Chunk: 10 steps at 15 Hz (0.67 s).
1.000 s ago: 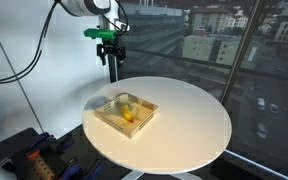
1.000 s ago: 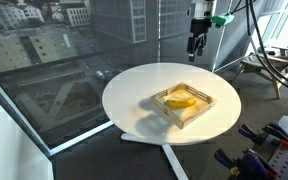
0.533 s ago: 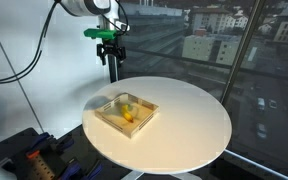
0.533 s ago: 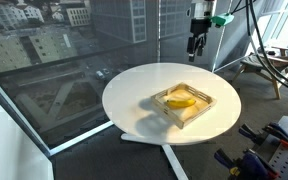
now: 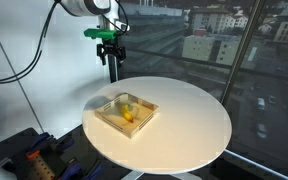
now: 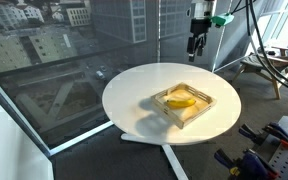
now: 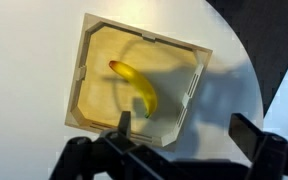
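Observation:
A yellow banana [image 7: 136,88] lies in a shallow wooden tray [image 7: 87,70] on a round white table [image 5: 189,115]. The same tray [image 5: 144,113] [image 6: 206,104] and banana [image 5: 128,114] [image 6: 181,101] show in both exterior views. My gripper [image 5: 110,52] [image 6: 194,46] hangs high above the tray. In the wrist view the gripper [image 7: 188,128] is open, with nothing between its fingers [image 7: 246,131].
Large windows with a city view stand behind the table. A chair [image 6: 264,68] stands at the far side, and clutter with tools [image 6: 274,150] lies beside the table. Cables run from the arm [image 5: 29,55].

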{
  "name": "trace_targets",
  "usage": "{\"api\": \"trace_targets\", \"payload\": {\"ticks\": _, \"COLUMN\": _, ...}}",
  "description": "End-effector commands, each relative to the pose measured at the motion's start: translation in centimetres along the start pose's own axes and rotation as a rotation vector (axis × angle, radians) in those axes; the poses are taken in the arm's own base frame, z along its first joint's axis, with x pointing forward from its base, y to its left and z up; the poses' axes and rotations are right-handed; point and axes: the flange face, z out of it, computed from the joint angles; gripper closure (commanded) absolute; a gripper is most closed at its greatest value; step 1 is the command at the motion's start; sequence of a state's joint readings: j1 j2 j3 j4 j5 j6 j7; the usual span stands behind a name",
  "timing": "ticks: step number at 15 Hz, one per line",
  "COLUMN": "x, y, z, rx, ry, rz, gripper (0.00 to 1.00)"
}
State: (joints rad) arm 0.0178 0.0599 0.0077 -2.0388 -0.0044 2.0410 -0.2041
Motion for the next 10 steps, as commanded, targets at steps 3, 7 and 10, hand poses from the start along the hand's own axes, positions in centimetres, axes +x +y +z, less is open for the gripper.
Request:
{"api": "trace_targets", "payload": {"ticks": 3, "x": 0.02, "y": -0.01, "z": -0.05, "rx": 0.0, "ry": -0.001, "rz": 0.0, "gripper": 0.0}}
{"api": "trace_targets", "payload": {"ticks": 7, "x": 0.13, "y": -0.14, "z": -0.02, "rx": -0.001, "ry": 0.001, "rz": -0.004, "gripper": 0.0}}
{"api": "trace_targets", "payload": {"ticks": 10, "x": 0.63, "y": -0.19, "z": -0.27, "rx": -0.002, "ry": 0.01, "rz": -0.009, "gripper": 0.0}}
